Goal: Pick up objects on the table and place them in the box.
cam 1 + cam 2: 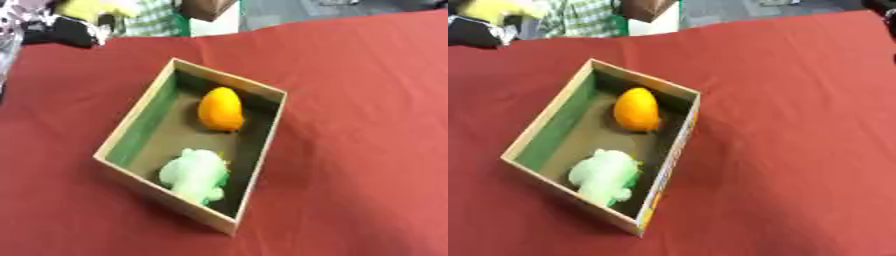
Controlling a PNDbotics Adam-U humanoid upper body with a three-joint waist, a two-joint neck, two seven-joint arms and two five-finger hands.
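Left eye view: an open cardboard box (262, 145) sits askew on the red-covered desk (367, 150), holding 2 things: an orange oval object (220, 108) at its far end and a pale green soft toy (195, 174) at its near end.

Right eye view: same layout; the left hand is only partly in sight at the top left, so whether the fingers are apart or together cannot be told.

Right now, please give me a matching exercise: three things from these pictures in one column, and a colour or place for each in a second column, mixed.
Things:
1. fruit
2. soft toy
3. cloth

Descriptions:
A. pale green, at the near end of the box
B. red, under the box
C. orange, at the far end of the box

Pairs: 1-C, 2-A, 3-B
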